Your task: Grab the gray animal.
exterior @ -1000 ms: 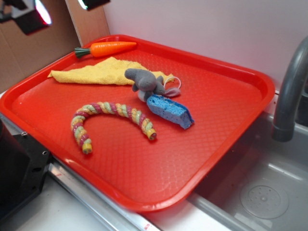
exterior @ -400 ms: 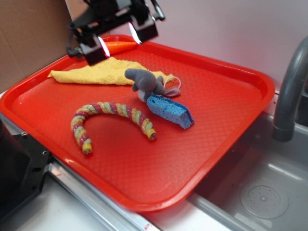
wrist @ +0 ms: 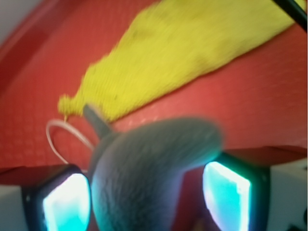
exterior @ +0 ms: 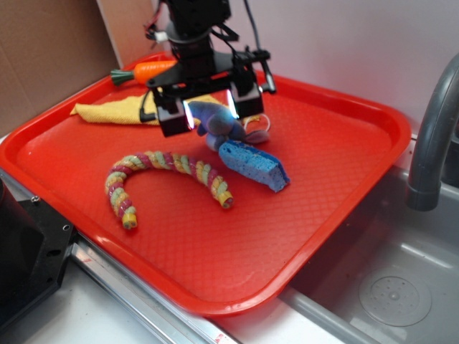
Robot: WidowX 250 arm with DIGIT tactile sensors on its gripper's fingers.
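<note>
Exterior – change: a sec ago the arm was higher up over the back of the tray; now your gripper (exterior: 208, 112) has come down w/ its jaws either side of the gray animal (exterior: 224, 125).
Exterior – meaning: you're lined up for the grab; I'd judge closing is the next move, animal not yet lifted.
Exterior – animal pos: on the red tray (exterior: 337, 186), back-centre, touching the blue sponge (exterior: 254, 165) at its near side, just in front of the yellow cloth (exterior: 115, 109).
Exterior – jaws: spread apart, one finger each side of the animal; not clenched on it yet.
Exterior – count: 1 gray animal, 1 sponge, 1 cloth, 1 braided rope (exterior: 165, 175), 1 toy carrot (exterior: 147, 70), 1 tray, 1 faucet (exterior: 434, 136) at the sink on the right.
Wrist – animal pos: gray animal (wrist: 149, 178) fills the gap betw. the two lit fingers (wrist: 65, 204), blurred; looks centred.
Wrist – jaws: released, gap visible on the right side of the plush; can't tell if the left one touches.
Wrist – count: 1 yellow cloth (wrist: 178, 62) behind, 1 thin pale cord loop (wrist: 60, 139) at left, tray (wrist: 269, 110) under all.
</note>
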